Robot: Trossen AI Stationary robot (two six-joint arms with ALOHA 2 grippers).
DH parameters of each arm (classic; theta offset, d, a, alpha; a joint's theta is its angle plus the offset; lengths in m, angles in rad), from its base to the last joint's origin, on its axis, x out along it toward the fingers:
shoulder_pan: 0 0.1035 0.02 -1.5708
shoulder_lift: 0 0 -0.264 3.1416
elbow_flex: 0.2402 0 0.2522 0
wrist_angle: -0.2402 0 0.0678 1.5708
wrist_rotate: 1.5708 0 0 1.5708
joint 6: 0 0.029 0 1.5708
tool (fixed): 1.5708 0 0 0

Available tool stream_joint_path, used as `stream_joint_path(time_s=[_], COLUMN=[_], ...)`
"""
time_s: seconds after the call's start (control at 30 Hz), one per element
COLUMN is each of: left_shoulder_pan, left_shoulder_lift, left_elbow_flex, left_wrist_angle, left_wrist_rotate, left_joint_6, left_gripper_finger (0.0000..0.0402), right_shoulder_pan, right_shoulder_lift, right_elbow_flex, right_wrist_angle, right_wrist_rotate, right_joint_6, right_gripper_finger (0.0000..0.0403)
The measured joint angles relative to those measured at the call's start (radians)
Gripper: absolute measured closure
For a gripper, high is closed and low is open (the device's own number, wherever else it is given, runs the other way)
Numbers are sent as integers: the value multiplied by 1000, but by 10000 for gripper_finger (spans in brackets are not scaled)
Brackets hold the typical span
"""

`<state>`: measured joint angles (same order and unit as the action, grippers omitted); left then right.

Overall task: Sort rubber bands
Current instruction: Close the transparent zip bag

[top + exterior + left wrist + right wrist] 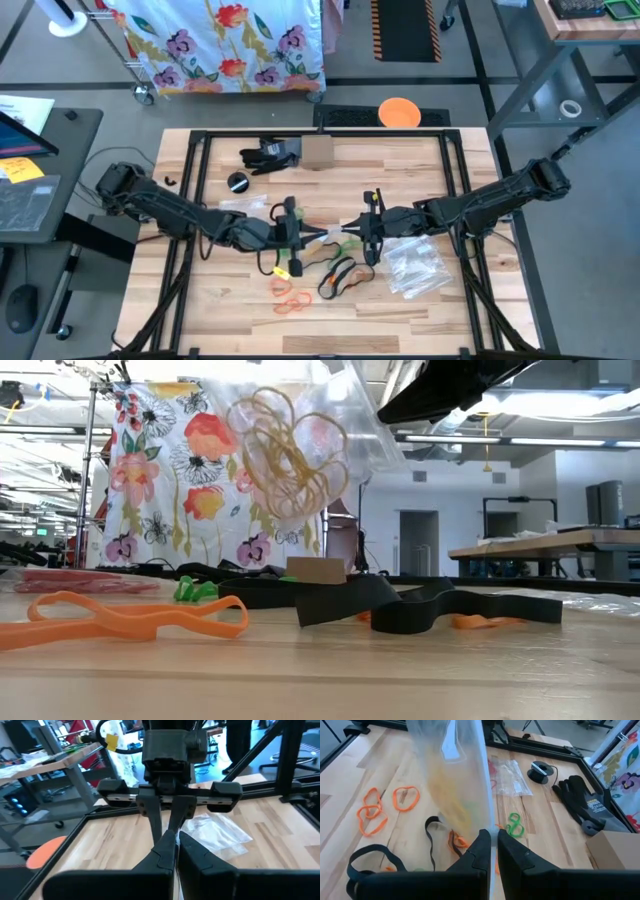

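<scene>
Item: clear bag [300, 440] of yellow rubber bands [285, 455], hanging above table [420, 310] centre. Left gripper [297, 237] and right gripper [362, 232] both clamping its edges. Loose bands [335, 278] lying toward near edge. Advice: keep tension even, mouth upward.

No words, numbers or signs can be read anywhere here. The black gloves [592, 802] on the far side of the table have a small light mark, but it is too small to read. The yellow tags [111, 742] on the arms show no writing.
</scene>
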<state>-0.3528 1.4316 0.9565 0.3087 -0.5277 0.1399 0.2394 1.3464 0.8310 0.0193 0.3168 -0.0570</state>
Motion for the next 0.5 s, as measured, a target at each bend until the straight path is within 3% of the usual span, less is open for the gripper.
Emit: stream_joint_path(time_s=[0.5], left_shoulder_pan=[-58], left_shoulder_lift=[-26], left_elbow_flex=[0], left_wrist_angle=[-2], left_wrist_rotate=[-163], left_joint_6=[35], left_gripper_finger=[401], right_shoulder_pan=[0], right_shoulder_lift=[0], right_elbow_flex=[0], right_wrist_angle=[-18], right_wrist_rotate=[0], right_joint_6=[5], right_gripper_finger=[386])
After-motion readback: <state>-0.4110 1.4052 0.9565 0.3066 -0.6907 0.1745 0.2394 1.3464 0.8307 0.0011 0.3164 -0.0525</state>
